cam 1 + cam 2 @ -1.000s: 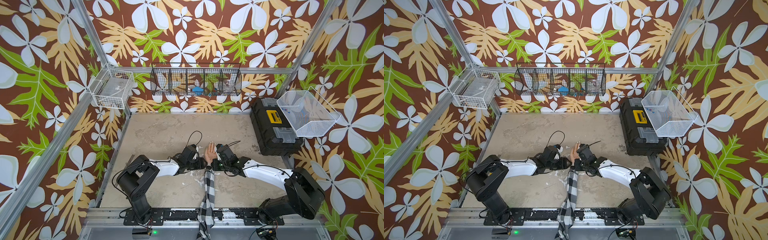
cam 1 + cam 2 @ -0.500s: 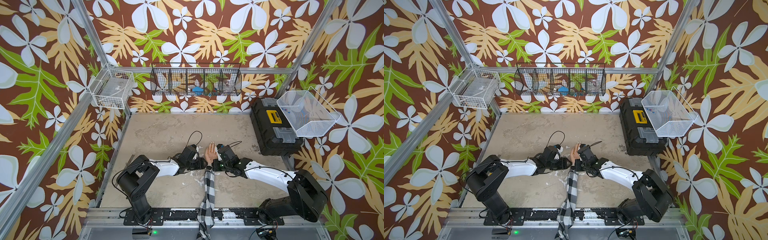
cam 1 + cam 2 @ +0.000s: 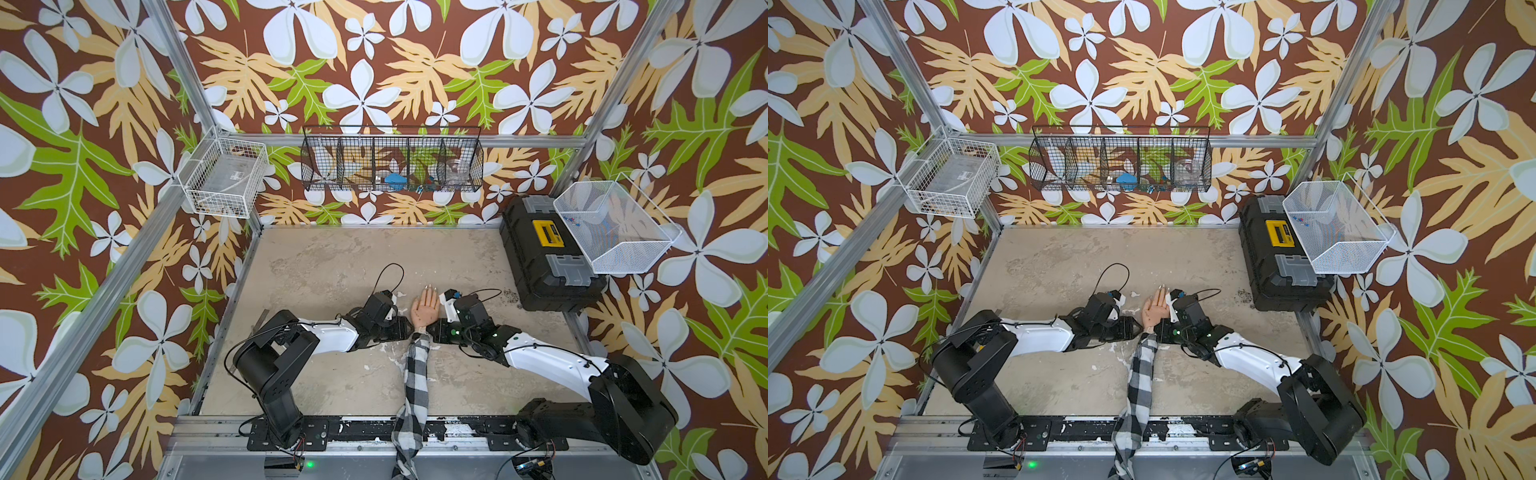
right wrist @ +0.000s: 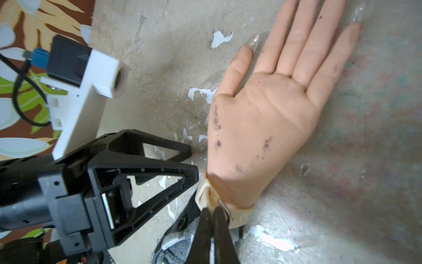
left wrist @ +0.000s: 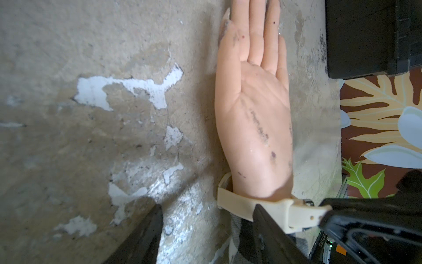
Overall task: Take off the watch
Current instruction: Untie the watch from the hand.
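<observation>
The table (image 3: pixel 332 257) carries the mannequin hand (image 3: pixel 424 309), palm up, midway along and nearer its front edge. The left gripper (image 5: pixel 207 206) stands half open at the wrist. The right gripper (image 4: pixel 212 211) pinches the strap's free end. The watch (image 5: pixel 274 205) still circles the wrist, so I'd say unfastening has barely begun.

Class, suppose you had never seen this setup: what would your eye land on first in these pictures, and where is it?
The loud brown floral wallpaper on every wall around the table grabs attention first. Then comes the mannequin hand lying palm up mid-table, in a checked sleeve. At its wrist the right tool is shut on the beige strap of the watch, with the left tool open alongside.
</observation>
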You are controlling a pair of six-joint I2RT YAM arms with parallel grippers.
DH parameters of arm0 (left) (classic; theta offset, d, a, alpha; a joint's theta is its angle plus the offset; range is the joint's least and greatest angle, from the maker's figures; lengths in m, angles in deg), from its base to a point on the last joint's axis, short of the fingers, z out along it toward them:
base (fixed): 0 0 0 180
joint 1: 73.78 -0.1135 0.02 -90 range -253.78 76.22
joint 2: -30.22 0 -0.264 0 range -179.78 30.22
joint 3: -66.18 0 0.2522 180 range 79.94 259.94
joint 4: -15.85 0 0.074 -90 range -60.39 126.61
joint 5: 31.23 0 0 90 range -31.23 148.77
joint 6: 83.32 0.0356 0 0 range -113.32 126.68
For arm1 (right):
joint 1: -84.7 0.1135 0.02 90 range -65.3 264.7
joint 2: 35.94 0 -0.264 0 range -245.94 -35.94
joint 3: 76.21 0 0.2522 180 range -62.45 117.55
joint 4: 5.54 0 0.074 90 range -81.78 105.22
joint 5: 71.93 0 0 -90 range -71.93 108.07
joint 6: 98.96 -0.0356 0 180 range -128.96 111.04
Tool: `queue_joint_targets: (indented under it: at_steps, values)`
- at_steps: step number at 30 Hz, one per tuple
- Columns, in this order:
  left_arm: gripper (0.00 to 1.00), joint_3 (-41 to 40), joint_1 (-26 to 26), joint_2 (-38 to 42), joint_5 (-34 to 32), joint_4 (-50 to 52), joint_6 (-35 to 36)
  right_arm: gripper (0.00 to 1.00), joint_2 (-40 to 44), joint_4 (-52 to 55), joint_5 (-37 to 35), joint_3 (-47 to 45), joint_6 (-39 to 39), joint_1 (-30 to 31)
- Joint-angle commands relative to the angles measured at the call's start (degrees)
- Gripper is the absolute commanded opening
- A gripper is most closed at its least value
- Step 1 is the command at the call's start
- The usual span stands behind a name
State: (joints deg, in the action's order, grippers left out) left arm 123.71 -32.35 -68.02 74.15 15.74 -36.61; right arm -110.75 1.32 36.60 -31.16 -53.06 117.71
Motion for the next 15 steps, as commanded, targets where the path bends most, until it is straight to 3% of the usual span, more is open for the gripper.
queue_joint_targets:
  at_steps: [1, 4, 8, 12, 15]
  values:
    - [0.65, -0.26, 0.05, -0.11, -0.35, 0.68, 0.46, 0.00, 0.79, -12.92, 7.68, -3.86, -6.97, -2.30]
    - [0.65, -0.26, 0.04, -0.16, -0.35, 0.60, 0.40, 0.00, 0.99, -20.27, 11.11, -7.48, -12.40, -4.90]
    - [0.65, -0.14, 0.02, -0.21, -0.26, 0.45, 0.40, 0.00, 1.55, -20.13, 11.36, -7.01, -12.45, -5.15]
    - [0.65, -0.10, 0.01, -0.19, -0.26, 0.44, 0.35, 0.30, 3.18, -8.74, 6.94, -2.79, -6.46, -5.03]
    - [0.65, -0.09, 0.03, -0.11, -0.14, 0.44, 0.18, 0.36, 4.31, 0.03, 2.14, 0.35, -2.06, -4.98]
